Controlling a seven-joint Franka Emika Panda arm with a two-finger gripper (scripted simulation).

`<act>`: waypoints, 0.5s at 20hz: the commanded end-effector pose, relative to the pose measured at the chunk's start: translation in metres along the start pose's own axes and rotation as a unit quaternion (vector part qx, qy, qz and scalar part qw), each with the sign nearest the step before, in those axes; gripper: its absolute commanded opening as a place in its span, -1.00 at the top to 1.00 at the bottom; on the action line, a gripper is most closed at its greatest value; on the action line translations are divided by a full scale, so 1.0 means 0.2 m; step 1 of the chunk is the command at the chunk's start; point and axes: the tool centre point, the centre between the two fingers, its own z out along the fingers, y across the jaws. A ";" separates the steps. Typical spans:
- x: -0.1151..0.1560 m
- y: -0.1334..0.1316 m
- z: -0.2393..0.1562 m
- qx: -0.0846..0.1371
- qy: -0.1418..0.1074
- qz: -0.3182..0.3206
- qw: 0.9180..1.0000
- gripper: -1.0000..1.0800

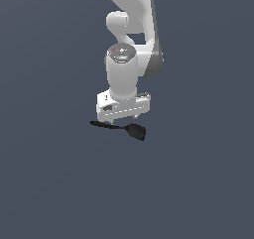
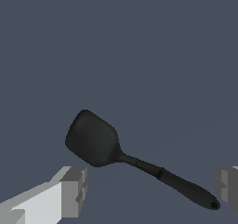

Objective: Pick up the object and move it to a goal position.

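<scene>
Now my gripper point(image 1: 123, 118) hangs wide apart just over the spatula point(image 1: 119, 128), touching nothing; bare grey floor point(image 1: 198, 183) lies open all round.

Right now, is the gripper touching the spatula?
Apart. The wrist view shows the gripper open, one finger short of the spatula head and the other just past the handle tip, with floor visible between each and the spatula.

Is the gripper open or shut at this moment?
Open. In the wrist view the gripper's fingers stand wide apart, with the black spatula lying between and below them, ungripped. The exterior view agrees.
</scene>
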 end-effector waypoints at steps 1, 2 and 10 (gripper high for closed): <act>-0.01 0.01 0.03 -0.001 -0.001 -0.032 0.999 -0.92; -0.02 0.02 0.04 -0.001 -0.001 -0.045 0.999 -0.92; -0.07 0.06 0.14 -0.003 -0.004 -0.149 0.989 -0.92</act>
